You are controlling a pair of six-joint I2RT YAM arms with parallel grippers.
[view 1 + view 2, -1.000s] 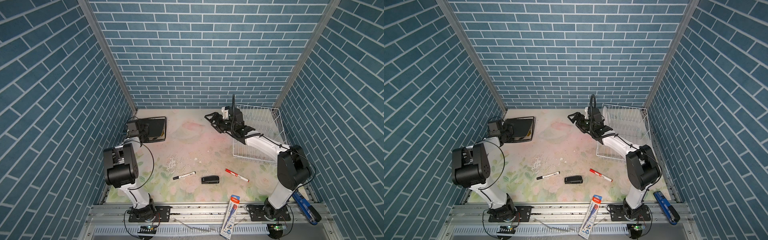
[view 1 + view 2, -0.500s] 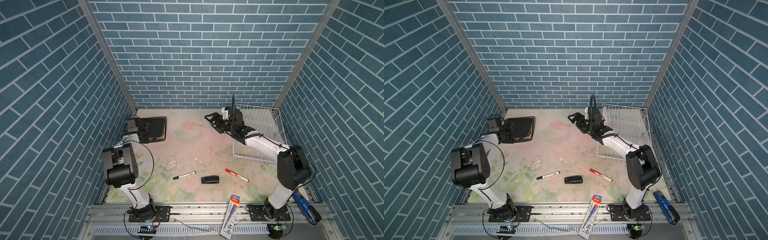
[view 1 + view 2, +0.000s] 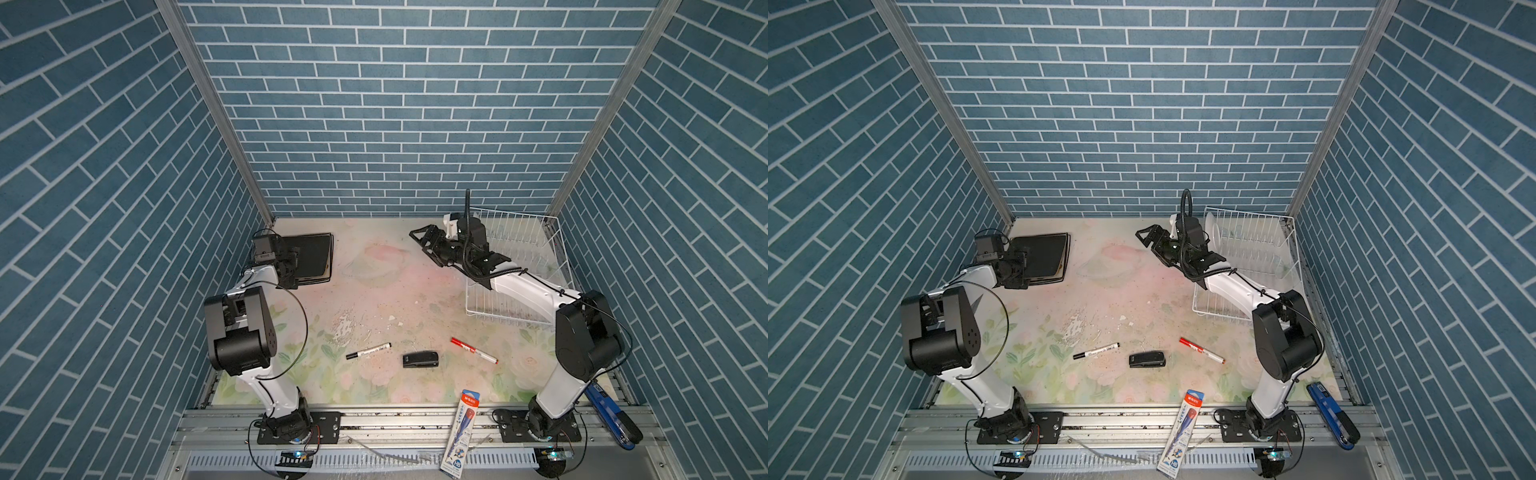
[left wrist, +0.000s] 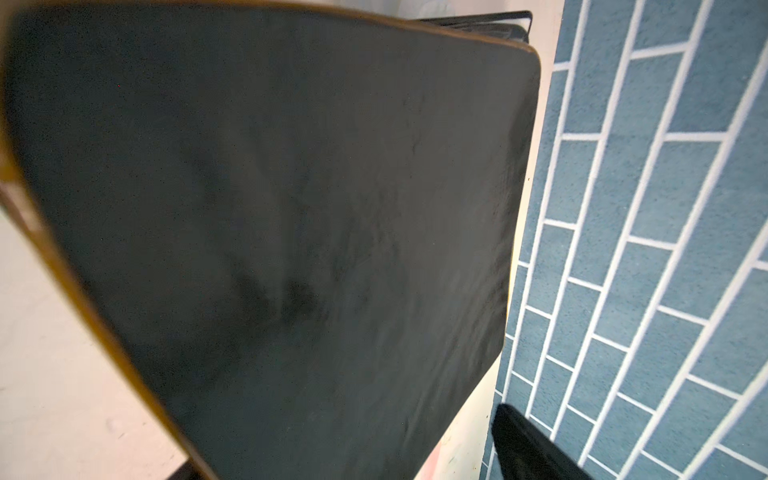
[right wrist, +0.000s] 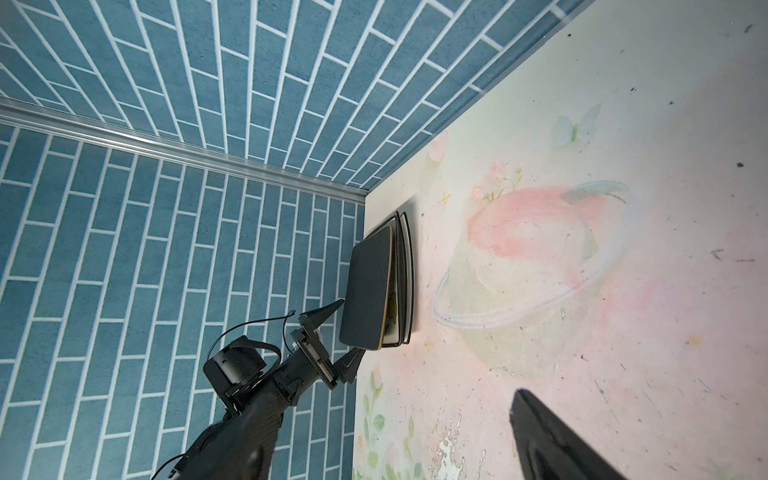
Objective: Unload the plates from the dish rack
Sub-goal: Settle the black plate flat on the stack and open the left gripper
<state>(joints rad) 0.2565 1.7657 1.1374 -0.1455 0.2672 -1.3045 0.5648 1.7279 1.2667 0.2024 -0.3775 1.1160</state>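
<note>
Stack of plates [image 3: 314,257] — square, black plate on top, lies on counter [image 3: 374,291] at far left corner; thin black rims of others show beneath in right wrist view.

Left tool [image 5: 340,336] — fingers spread either side of stack's near edge, grasping nothing.

Right tool [image 3: 424,243] — spread wide, empty, over counter beside dish rack [image 3: 521,266].

Dish rack at far right: one round white plate [image 3: 1212,232] left standing.

Judged nearly done.

Pencil box [image 3: 462,432] at front rail: "HB" readable.

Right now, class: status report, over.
Left gripper open at plate stack. Right gripper open, empty. One white plate in rack. Nothing in the way.
</note>
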